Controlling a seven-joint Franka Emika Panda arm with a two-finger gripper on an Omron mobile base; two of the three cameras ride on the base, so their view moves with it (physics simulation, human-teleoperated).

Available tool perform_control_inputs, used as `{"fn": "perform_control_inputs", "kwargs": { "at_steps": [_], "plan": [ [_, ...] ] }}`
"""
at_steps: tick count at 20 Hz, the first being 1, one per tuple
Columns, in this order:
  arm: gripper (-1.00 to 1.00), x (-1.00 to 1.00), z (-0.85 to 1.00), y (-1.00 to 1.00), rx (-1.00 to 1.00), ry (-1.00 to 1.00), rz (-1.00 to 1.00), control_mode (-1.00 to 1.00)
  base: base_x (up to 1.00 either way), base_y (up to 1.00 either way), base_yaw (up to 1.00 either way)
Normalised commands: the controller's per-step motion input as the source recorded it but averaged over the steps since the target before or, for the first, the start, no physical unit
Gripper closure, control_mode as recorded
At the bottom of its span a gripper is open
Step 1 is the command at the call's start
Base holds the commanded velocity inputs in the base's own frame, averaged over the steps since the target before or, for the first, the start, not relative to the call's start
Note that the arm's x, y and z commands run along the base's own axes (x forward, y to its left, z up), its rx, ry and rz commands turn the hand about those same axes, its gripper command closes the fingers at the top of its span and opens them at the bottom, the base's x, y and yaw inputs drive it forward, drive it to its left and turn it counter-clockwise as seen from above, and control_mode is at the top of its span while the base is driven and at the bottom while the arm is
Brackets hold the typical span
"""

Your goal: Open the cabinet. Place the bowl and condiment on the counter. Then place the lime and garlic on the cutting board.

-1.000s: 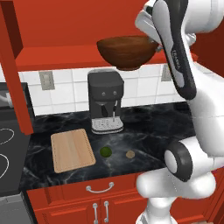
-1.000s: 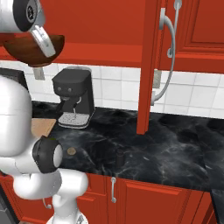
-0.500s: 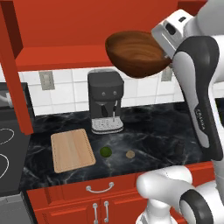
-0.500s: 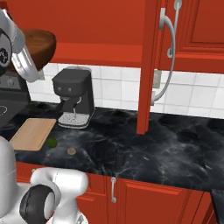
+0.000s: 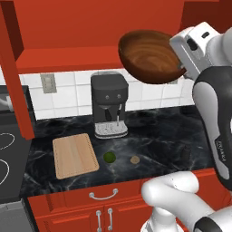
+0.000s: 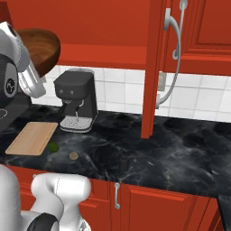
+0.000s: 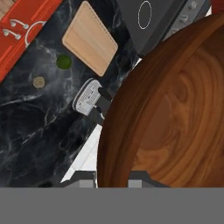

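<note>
Pincer (image 7: 113, 183) clamped on the rim of the bowl (image 5: 152, 56), one fingertip either side of the wall as I see it in the hand view. Bowl is up in the air, tilted, above and right of the coffee machine (image 5: 108, 105); inside looks empty, glossy brown wood grain, round. Cabinet (image 6: 155, 54) is open, right door (image 6: 152, 67) swung out over the worktop (image 6: 171, 153), long silver bar handle (image 6: 173, 54) facing me. Condiment (image 6: 123, 163) stands upright near the worktop's front edge, small dark cylinder, well apart from the rest. Cutting board (image 5: 74, 155) lies flat left of the coffee machine's front, pale wood, rounded corners, nothing on it. Lime (image 5: 109, 157) sits just beside the board's right edge; garlic (image 5: 134, 159) near the lime on its right, both on bare black veined marble. Stove (image 5: 7, 163) at far left. White tile behind.
</note>
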Motion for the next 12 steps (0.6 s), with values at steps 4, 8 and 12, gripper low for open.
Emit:
{"fn": "perform_control_inputs", "kwargs": {
  "at_steps": [4,8,12],
  "plan": [
    [1.0,-0.45,0.02,-0.24,0.0,-0.04,0.0,-1.0,0.0,0.0,0.0],
    [1.0,-0.79,0.03,-0.24,0.0,-0.04,0.0,-1.0,0.0,0.0,0.0],
    [1.0,-0.66,0.0,-0.22,0.0,0.0,0.0,-1.0,0.0,0.0,0.0]
  ]
}}
